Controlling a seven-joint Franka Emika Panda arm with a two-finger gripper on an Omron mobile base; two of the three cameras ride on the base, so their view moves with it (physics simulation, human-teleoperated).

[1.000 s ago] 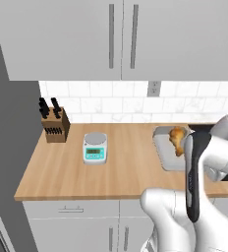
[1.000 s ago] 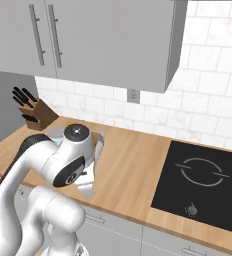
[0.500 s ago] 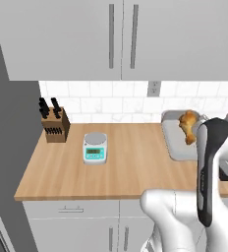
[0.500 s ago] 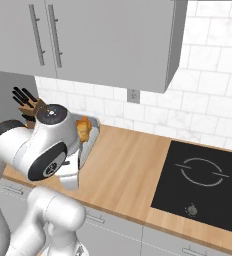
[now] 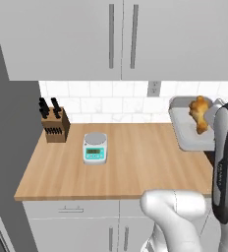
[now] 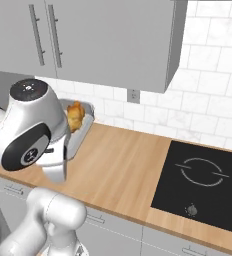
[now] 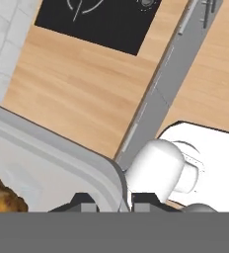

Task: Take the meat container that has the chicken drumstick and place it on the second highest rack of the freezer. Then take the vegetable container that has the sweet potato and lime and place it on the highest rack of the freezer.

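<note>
Gripping the grey meat container (image 5: pixel 185 134) by its rim — gripper (image 7: pixel 109 201) closed on the wall, one tip either side. Carried tilted above the wooden counter (image 5: pixel 135 162), chicken drumstick (image 5: pixel 199 114) inside. Lifted near the tiled backsplash (image 6: pixel 158 112), well apart from the knife block (image 5: pixel 53 125) and kitchen scale (image 5: pixel 95 147).

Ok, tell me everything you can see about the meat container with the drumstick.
The meat container is a shallow, pale grey rectangular tray with rounded corners and a raised rim, looking like plastic. It is lifted off the wooden counter and tilted, the hand clamped on its rim at one corner. The golden-brown chicken drumstick lies inside.
</note>
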